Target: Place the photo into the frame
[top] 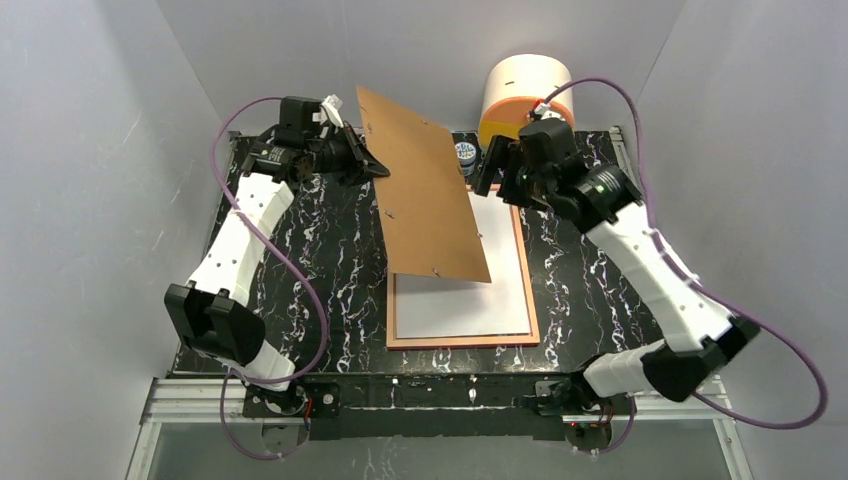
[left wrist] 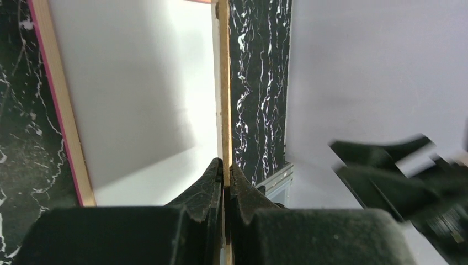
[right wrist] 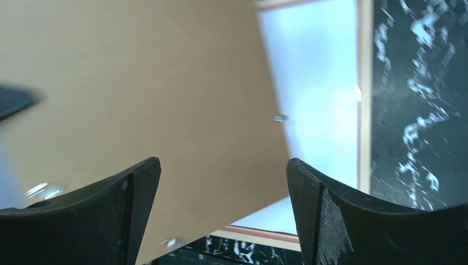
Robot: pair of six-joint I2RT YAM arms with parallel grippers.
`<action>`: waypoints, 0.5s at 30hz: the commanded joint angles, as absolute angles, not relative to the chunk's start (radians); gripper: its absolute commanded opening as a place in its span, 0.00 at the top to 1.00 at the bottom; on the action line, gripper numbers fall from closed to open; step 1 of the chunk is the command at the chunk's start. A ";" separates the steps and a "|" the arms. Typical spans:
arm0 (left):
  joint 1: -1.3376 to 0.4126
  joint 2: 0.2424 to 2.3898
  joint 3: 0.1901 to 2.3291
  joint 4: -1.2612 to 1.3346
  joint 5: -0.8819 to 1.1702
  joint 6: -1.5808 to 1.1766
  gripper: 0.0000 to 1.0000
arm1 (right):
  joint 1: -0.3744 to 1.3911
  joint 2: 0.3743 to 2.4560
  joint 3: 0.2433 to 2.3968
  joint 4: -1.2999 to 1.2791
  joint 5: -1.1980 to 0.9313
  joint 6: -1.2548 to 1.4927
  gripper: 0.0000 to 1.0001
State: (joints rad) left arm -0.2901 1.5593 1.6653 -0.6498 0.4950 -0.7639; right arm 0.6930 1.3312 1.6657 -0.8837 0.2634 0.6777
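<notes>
The frame (top: 460, 343) lies flat, tan-orange back rim up, with the photo (top: 470, 305) inside it, plain white back showing. Above the frame's far half tilts a brown backing board (top: 425, 200), its edge pinched by the left gripper (top: 383, 170). The right gripper (top: 503, 168) gapes empty over the frame's far right corner. Black marbled table (top: 330, 260), grey walls (top: 100, 150).

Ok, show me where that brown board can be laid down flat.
Bare table lies between the frame's left rim and the left arm, and again between its right rim and the right arm. The far edge is crowded: the open right gripper, a small round item and a drum. The left gripper holds the board.
</notes>
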 commanded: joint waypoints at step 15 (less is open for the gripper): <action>-0.275 1.381 1.239 -0.087 0.756 -0.965 1.00 | 0.022 1.356 0.946 -0.675 -0.138 0.573 0.46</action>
